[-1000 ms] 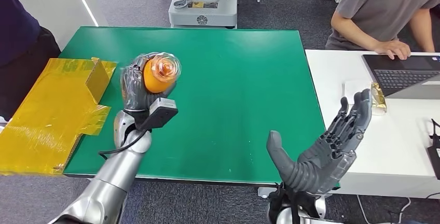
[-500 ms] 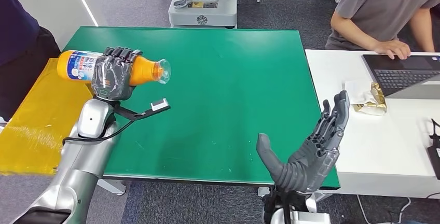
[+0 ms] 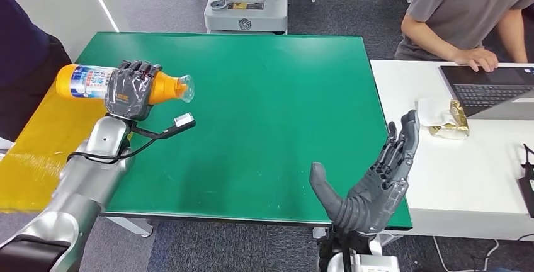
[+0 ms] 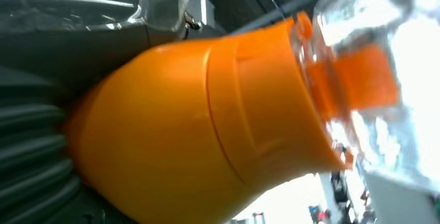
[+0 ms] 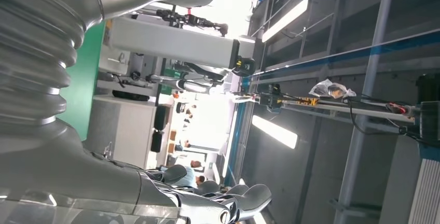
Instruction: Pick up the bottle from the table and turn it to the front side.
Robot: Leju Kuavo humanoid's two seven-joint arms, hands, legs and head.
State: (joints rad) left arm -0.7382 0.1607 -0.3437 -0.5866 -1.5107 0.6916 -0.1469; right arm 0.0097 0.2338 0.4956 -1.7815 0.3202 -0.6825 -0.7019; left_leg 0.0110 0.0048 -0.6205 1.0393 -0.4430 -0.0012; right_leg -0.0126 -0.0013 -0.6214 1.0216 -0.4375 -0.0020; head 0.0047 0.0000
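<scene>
An orange bottle [image 3: 82, 82] with a white and blue label lies level in the air above the left edge of the green table [image 3: 271, 108]. My left hand [image 3: 129, 89] grips it round the middle, and its clear cap [image 3: 186, 88] points to the right. In the left wrist view the orange shoulder of the bottle [image 4: 197, 125] and the clear cap [image 4: 379, 68] loom close against the hand's ribbed cover. My right hand [image 3: 378, 181] is raised at the table's near right corner, fingers spread and upright, holding nothing; its fingers [image 5: 228, 203] also appear in the right wrist view.
A yellow plastic sheet [image 3: 38, 152] lies over the table's left edge. A white desk [image 3: 466, 177] on the right carries a laptop [image 3: 491, 89] and a gold wrapped packet [image 3: 454, 121]; a seated person [image 3: 466, 14] rests a hand there. A grey machine [image 3: 247, 1] stands behind the table.
My left hand has swung the bottle from pointing at the camera to lying level, and carried it left and a little down. My right hand has sunk slightly.
</scene>
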